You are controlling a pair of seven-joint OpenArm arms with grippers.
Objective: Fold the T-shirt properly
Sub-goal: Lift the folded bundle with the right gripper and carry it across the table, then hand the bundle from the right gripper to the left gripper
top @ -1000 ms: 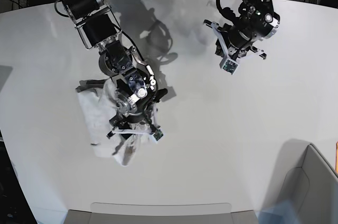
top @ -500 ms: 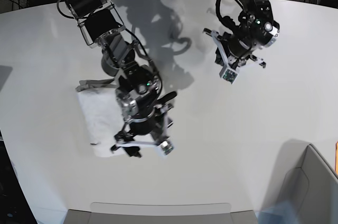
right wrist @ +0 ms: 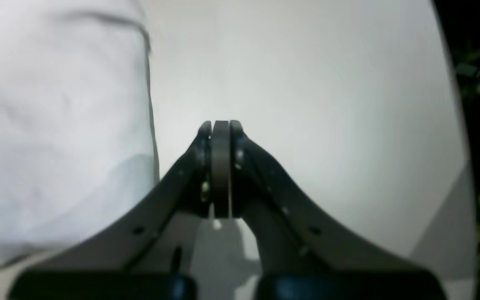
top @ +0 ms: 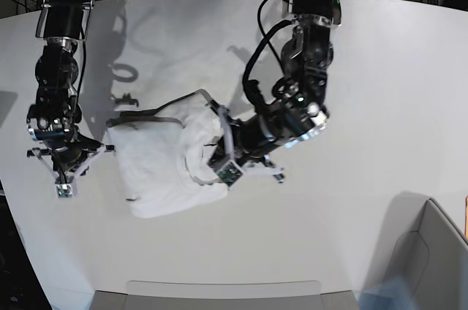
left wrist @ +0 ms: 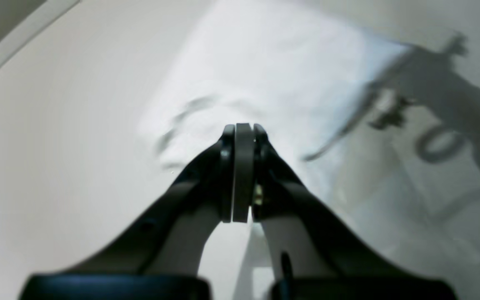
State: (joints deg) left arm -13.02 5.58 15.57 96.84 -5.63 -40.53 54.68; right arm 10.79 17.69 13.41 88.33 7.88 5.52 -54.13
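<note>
T-shirt (top: 164, 160): soft, thin, light.
Both pincers clenched empty (left (top: 219, 166) over its edge, right (top: 64, 178) beside); pinch corners.

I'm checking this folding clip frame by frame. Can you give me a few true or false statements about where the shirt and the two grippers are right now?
1. The T-shirt lies on the table. True.
2. The right gripper is clamped on the shirt. False: it hangs beside the shirt's edge, jaws shut on nothing.
3. The left gripper is over the shirt's edge nearest that arm. True.
4. The left gripper's jaws are wide open. False: the left wrist view shows them pressed together.
5. The shirt is spread out flat with both sleeves showing. False: it is a bunched, folded bundle.
</note>
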